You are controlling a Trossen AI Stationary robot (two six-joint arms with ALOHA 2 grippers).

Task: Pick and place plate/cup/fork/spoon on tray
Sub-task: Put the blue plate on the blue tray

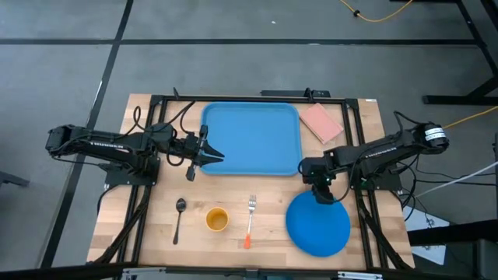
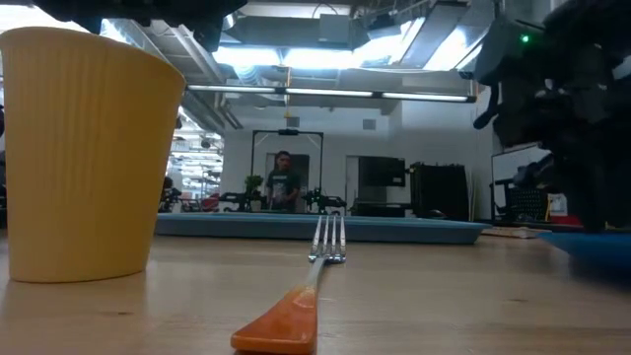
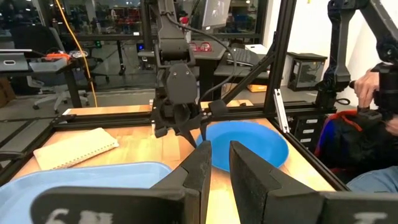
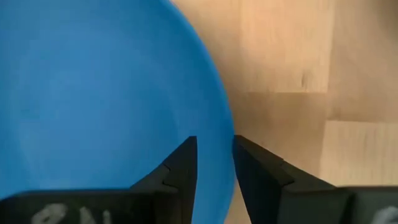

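The round blue plate [image 1: 317, 224] lies on the table at the near right. My right gripper [image 1: 323, 194] points down at the plate's far rim and is open around it. The light-blue tray [image 1: 253, 138] lies at the far middle. My left gripper [image 1: 214, 153] hovers part open and empty over the tray's left part. The yellow-orange cup [image 1: 217, 219] stands upright at the near middle. The orange-handled fork [image 1: 250, 222] lies to the right of the cup and the dark spoon [image 1: 179, 218] to its left, both flat on the table. My right gripper has the plate's far rim [image 4: 219, 134] between its two open fingers, one finger [image 4: 183, 165] over the plate's inside and one [image 4: 255, 168] outside the edge. The fingers come from above, pointing down. The plate seems to rest on the table.
A pink rectangular pad [image 1: 321, 123] lies at the tray's far right corner. A black frame [image 1: 156, 117] runs around the working area. Bare wood [image 1: 272, 194] lies between the tray's near rim and the fork. A person stands far back in the room [image 2: 283, 182].
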